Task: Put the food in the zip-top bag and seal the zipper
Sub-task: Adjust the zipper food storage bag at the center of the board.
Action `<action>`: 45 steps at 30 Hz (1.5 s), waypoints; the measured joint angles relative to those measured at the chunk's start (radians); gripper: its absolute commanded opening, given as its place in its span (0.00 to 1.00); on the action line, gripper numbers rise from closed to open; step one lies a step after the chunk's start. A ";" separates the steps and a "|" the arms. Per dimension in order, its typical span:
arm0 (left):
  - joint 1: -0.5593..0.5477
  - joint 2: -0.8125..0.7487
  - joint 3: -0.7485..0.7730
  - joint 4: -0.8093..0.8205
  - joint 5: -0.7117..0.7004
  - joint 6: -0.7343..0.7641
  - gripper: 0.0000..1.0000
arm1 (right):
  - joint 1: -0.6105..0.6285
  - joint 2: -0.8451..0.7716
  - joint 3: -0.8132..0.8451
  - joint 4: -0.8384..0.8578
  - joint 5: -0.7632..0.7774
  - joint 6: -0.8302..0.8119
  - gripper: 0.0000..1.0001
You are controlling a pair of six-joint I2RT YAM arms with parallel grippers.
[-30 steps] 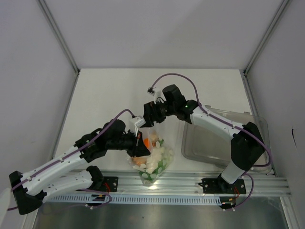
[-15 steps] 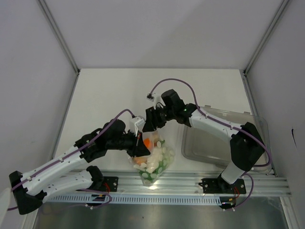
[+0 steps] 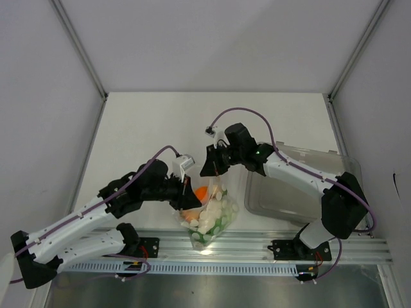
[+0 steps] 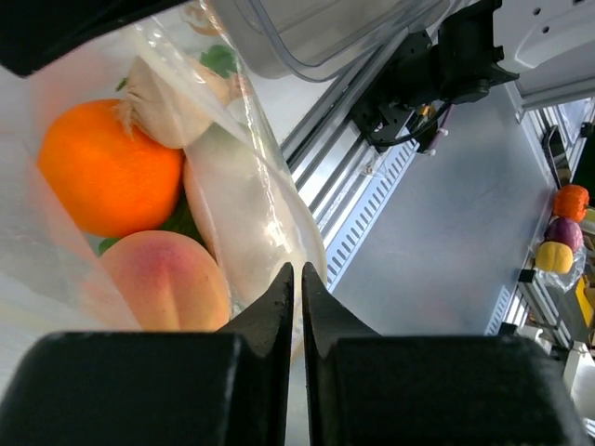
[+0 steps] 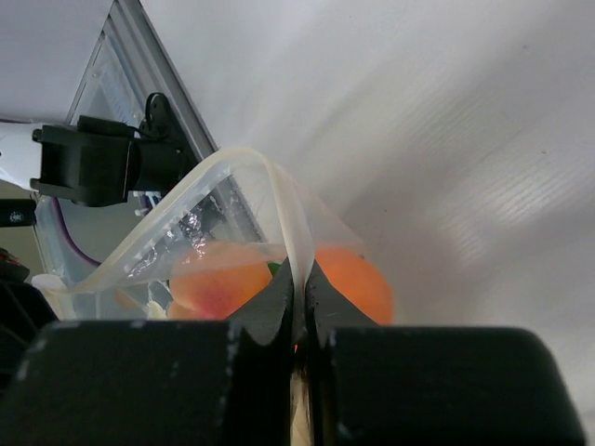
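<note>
My right jaws are pressed together on the thin clear zipper strip (image 5: 232,163) of the small clear crinkly plastic zip-top bag (image 3: 207,215). The bag sits at the near edge of the white bench (image 3: 160,122), between my two arms and just left of the rigid clear rectangular tray (image 3: 289,192), with its bottom over the metal rail (image 3: 257,247). My left jaws are closed to a thin slit at the bag's other upper corner. The film runs right down to their tips, but I cannot tell whether it is really caught there. That is my first worry: if that corner is loose, any pull along the mouth will probably drag the whole bag sideways or let it sag over the rail. The strip beside my right pinch arches open, so the two tracks may be misaligned and could close crooked. The round orange toy fruit (image 4: 110,181) and the reddish-orange peach-like fruit (image 4: 167,283) ride high behind the mouth. Beside them lies the pale egg-like piece (image 4: 246,209). Any of these could bulge into the strip and block the seal. The slick film could also slip out from my jaws.
</note>
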 measured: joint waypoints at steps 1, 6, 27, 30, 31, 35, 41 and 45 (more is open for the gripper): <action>0.000 -0.002 0.008 -0.009 -0.011 0.000 0.15 | 0.000 -0.009 -0.005 0.000 0.002 0.003 0.00; 0.000 -0.046 0.075 -0.071 -0.127 0.001 0.48 | 0.000 -0.076 -0.049 0.008 0.024 0.025 0.00; -0.028 -0.499 -0.205 -0.066 -0.299 -0.054 0.75 | 0.011 -0.325 -0.195 0.012 0.140 0.177 0.00; -0.044 -0.536 -0.221 -0.044 -0.290 -0.053 0.74 | 0.013 -0.331 -0.197 -0.002 0.171 0.222 0.00; -0.048 -0.547 -0.225 -0.036 -0.288 -0.053 0.74 | 0.013 -0.332 -0.197 -0.010 0.183 0.237 0.00; -0.056 -0.602 -0.241 0.018 -0.265 -0.051 0.73 | 0.012 -0.332 -0.197 -0.042 0.227 0.286 0.00; -0.057 -0.634 -0.275 0.106 -0.206 -0.043 0.69 | 0.002 -0.340 -0.197 -0.078 0.257 0.333 0.00; -0.058 -0.608 -0.299 0.138 -0.166 -0.042 0.61 | -0.001 -0.360 -0.198 -0.092 0.262 0.349 0.00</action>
